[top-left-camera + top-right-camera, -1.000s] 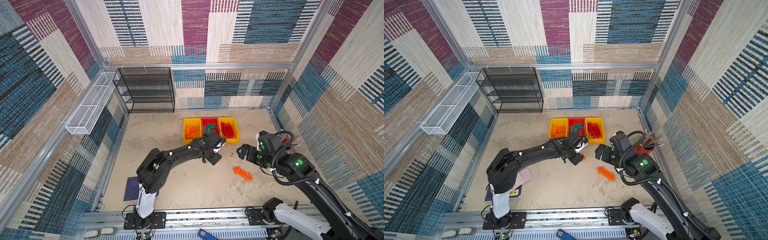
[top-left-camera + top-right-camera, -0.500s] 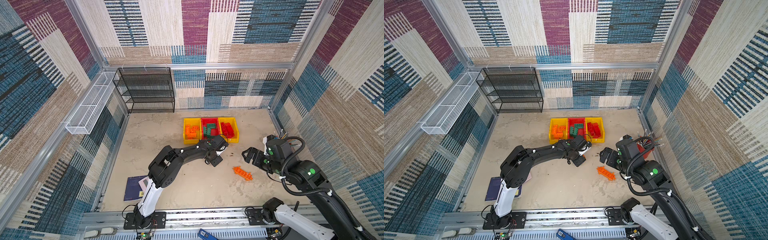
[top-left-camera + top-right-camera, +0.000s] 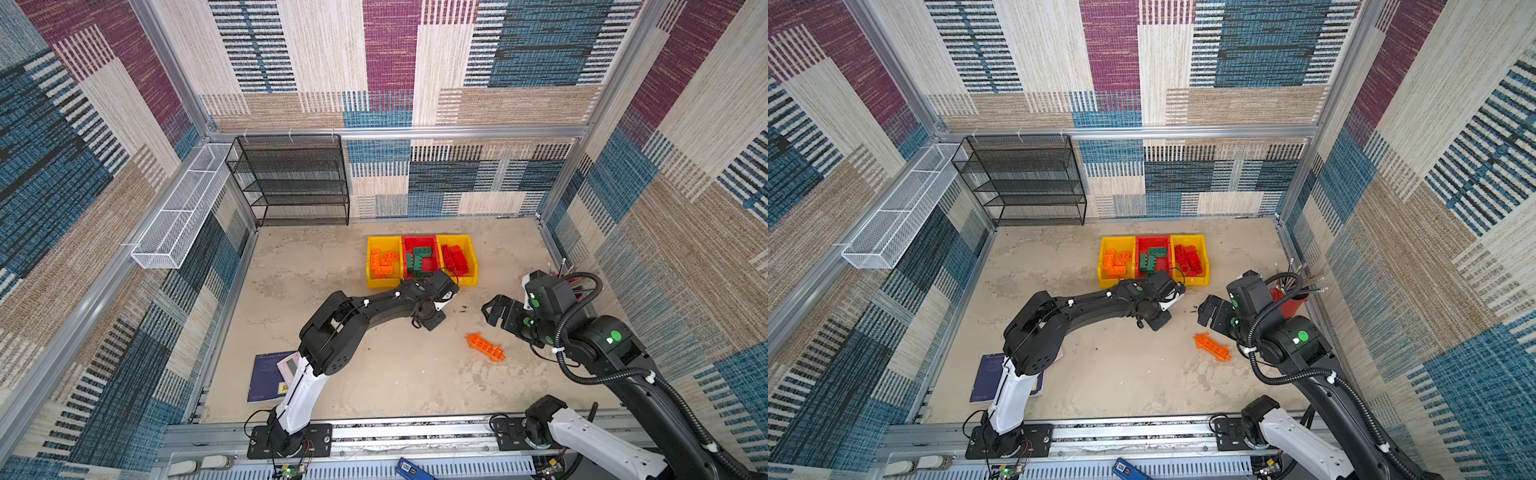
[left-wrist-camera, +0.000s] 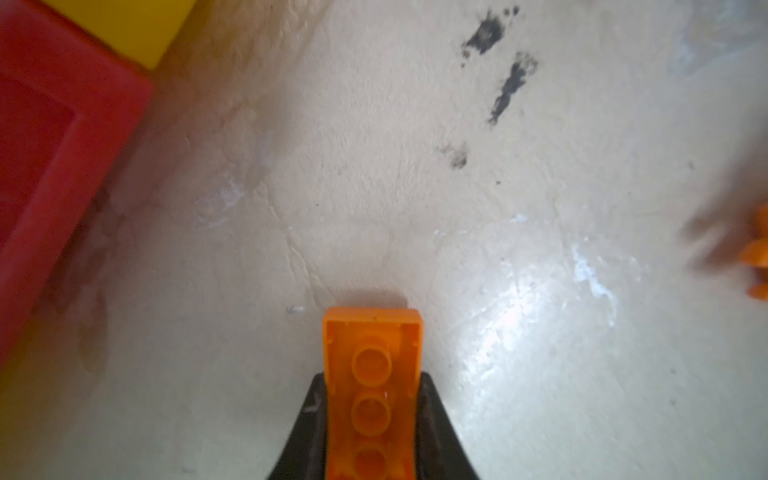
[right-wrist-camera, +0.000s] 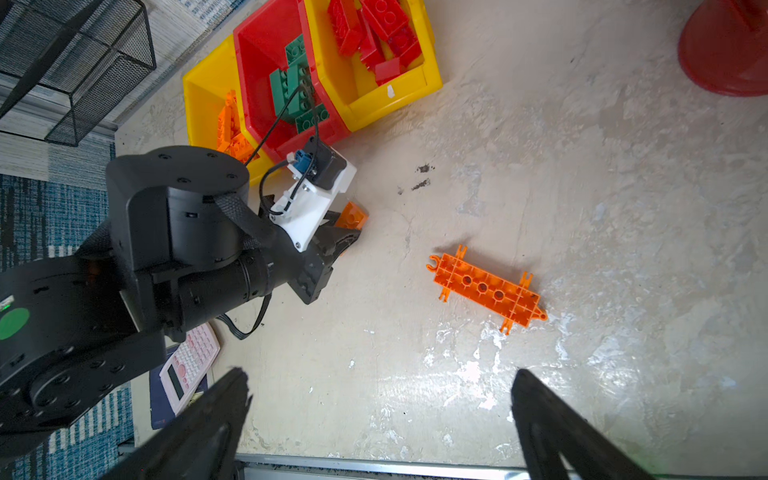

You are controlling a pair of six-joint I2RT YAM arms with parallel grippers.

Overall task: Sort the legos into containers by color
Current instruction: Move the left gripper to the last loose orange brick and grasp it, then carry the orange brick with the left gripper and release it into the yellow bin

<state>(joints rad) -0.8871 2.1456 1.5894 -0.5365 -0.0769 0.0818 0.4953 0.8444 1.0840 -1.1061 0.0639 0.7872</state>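
Note:
In the left wrist view my left gripper [image 4: 372, 380] is shut on an orange brick [image 4: 372, 365], low over the floor just in front of the bins. The right wrist view also shows this brick [image 5: 352, 216]. A long spiky orange lattice piece [image 3: 485, 347] lies on the floor to the right. My right gripper [image 5: 380, 382] hangs open and empty, close by the lattice piece. At the back, a yellow bin [image 3: 382, 283] holds orange bricks, a red bin [image 3: 419, 241] green bricks, and another yellow bin [image 3: 473, 262] red bricks.
A black mesh shelf [image 3: 291, 183] stands at the back left, and a white wire basket [image 3: 178, 220] hangs on the left wall. A red pencil cup [image 3: 1289, 301] stands behind my right arm. A pink calculator [image 5: 189, 365] lies on a dark notebook [image 3: 266, 376] at the front left.
My left gripper has shut on the orange brick. The right arm has drawn back a little to the right, its gripper still open.

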